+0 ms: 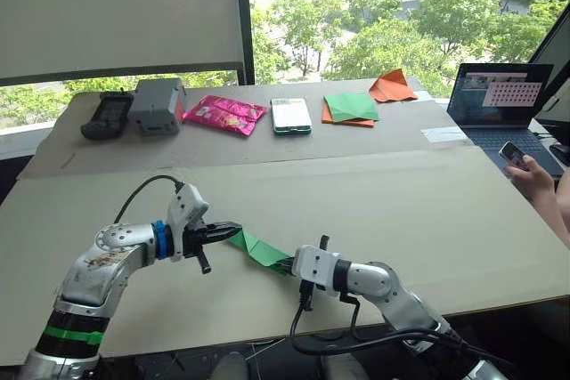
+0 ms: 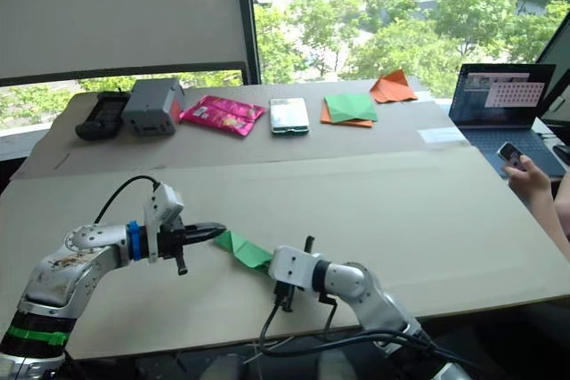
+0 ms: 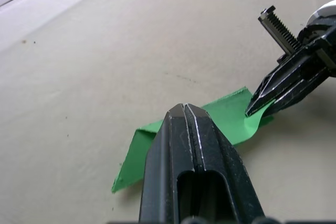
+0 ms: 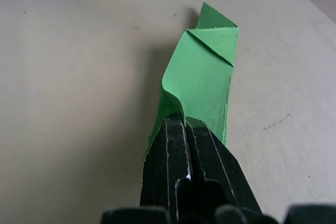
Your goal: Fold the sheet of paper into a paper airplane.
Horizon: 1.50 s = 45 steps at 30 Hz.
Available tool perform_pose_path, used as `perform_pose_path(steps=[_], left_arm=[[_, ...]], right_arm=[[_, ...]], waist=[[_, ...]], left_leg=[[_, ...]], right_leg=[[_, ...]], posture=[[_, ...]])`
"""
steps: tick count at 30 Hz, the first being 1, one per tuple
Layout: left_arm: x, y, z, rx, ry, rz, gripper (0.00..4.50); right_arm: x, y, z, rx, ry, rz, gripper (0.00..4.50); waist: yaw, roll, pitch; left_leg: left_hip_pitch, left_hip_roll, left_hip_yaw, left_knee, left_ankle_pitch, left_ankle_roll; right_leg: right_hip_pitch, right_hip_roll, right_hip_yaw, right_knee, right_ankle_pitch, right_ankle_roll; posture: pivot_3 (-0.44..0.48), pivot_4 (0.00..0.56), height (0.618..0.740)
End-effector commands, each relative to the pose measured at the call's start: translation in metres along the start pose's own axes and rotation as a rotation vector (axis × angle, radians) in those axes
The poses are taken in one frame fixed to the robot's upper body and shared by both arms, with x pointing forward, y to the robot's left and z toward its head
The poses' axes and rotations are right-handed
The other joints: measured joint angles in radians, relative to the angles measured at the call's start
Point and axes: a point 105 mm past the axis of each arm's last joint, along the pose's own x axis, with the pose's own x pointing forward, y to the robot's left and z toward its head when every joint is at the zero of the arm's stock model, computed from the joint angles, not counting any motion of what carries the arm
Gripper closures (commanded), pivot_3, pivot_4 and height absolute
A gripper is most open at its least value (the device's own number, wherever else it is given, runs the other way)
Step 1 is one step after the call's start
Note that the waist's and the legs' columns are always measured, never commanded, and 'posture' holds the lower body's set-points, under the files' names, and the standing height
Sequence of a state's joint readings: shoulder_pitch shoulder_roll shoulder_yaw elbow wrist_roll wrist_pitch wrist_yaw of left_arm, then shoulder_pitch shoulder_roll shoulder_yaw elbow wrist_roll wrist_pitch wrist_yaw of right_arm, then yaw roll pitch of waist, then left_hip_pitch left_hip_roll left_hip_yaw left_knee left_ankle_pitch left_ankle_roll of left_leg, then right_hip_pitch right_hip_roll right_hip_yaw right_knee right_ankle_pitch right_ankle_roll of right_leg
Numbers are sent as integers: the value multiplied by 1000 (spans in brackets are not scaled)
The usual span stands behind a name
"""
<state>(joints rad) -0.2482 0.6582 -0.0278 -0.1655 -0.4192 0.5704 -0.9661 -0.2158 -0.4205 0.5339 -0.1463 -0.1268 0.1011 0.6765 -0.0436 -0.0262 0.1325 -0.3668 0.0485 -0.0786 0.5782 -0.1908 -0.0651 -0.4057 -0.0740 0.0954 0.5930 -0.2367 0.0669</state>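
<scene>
The sheet of paper (image 1: 258, 248), already folded into a narrow strip, is held by the right gripper only above the near part of the table (image 1: 401, 193); left gripper is shut and empty above the paper, right gripper pinches one end. Both pairs of black fingers are pressed together with no gap visible; in the left wrist view the left fingers (image 3: 194, 145) are in front of the strip, not holding it, and in the right wrist view the right fingers (image 4: 181, 150) clamp a curled end of it.

Long axis of the strip runs from the left gripper toward the right gripper, slanting toward the table's near edge on the right-gripper side; whether it touches the table or hangs just above it, cannot tell.

Paper is thin, bright green, matte; a triangular flap with sharp diagonal creases shows at the far end in the right wrist view; one long edge is slightly ragged; the sheet buckles into a soft curve just ahead of the right fingers.

Table surface is flat tan board, faintly speckled, with a seam across it. At the table's far edge: a darker green paper square (image 1: 351, 106) on an orange sheet, an orange folded piece (image 1: 392, 86), a phone (image 1: 290, 115), a pink packet (image 1: 224, 114), a grey box (image 1: 157, 105), a black controller (image 1: 108, 115). At the table's right end: a laptop (image 1: 499, 100) and a person's hand (image 1: 532, 175) holding a phone.
</scene>
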Motion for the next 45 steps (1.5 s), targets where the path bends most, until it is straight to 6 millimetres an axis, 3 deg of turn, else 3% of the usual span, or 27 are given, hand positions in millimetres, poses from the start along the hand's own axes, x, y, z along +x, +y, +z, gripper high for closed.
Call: perform_pose_path(steps=[1,5,13,14,17,19,22,24,27,31,38,45], left_arm=[[11,5,-12,24,38,11,4500],[12,7,-27,46,96,5,4500],[26,3,-35,69,115,-24,4500],[27,1,-37,72,126,-33,4500],[27,-2,-43,73,148,-48,4500],[27,-2,-45,70,151,-50,4500],[27,-1,-48,72,157,-49,4500],[27,-2,-48,70,158,-49,4500],[27,-3,-50,69,158,-48,4500],[27,-3,-50,68,160,-46,4500],[26,-4,-50,68,158,-40,4500],[25,-6,-52,68,160,-36,4500]], right_arm=[[-1,1,-7,15,37,3,4456],[-2,1,-7,22,41,3,4456],[-4,1,-4,44,32,0,4456],[-4,1,-3,47,31,-2,3893],[-7,-1,2,65,19,-8,2868],[-11,-7,18,126,-42,-18,2216],[-13,-21,48,244,-158,-42,2216],[-11,-28,56,299,-189,-57,2216],[0,-41,52,372,-155,-107,3058],[13,-41,37,375,-67,-102,4428],[30,-34,18,370,17,-74,4475],[31,-27,1,387,98,-48,4475]], waist=[[-2,1,0],[-2,1,0],[3,0,0],[3,0,0],[3,1,0],[3,1,0],[2,1,0],[0,2,0],[0,2,-1],[3,2,-1],[0,3,-1],[-2,4,-2]], left_leg=[[0,0,0,0,0,0],[0,0,-1,-1,4,7],[1,0,-1,0,0,0],[1,0,-1,1,0,0],[1,0,-1,1,0,0],[0,0,-1,1,0,0],[-1,0,-1,1,0,1],[-1,0,-1,1,3,5],[-1,0,-1,1,2,4],[0,0,-1,1,2,4],[-1,0,-1,0,3,5],[0,0,-1,0,4,6]], right_leg=[[0,0,0,0,0,0],[2,2,1,2,0,0],[0,1,0,0,0,0],[1,1,0,0,0,0],[1,1,0,0,0,0],[1,1,0,1,0,0],[2,1,0,1,0,0],[3,1,0,2,0,0],[2,2,0,2,0,0],[1,1,0,1,0,0],[2,1,0,2,0,0],[2,2,0,2,0,0]], posture=[[0,150,732],[0,150,732],[0,150,732],[0,150,732],[0,150,732],[0,150,732],[0,150,732],[0,150,732],[0,150,732],[0,150,732],[0,150,732],[0,150,732]])
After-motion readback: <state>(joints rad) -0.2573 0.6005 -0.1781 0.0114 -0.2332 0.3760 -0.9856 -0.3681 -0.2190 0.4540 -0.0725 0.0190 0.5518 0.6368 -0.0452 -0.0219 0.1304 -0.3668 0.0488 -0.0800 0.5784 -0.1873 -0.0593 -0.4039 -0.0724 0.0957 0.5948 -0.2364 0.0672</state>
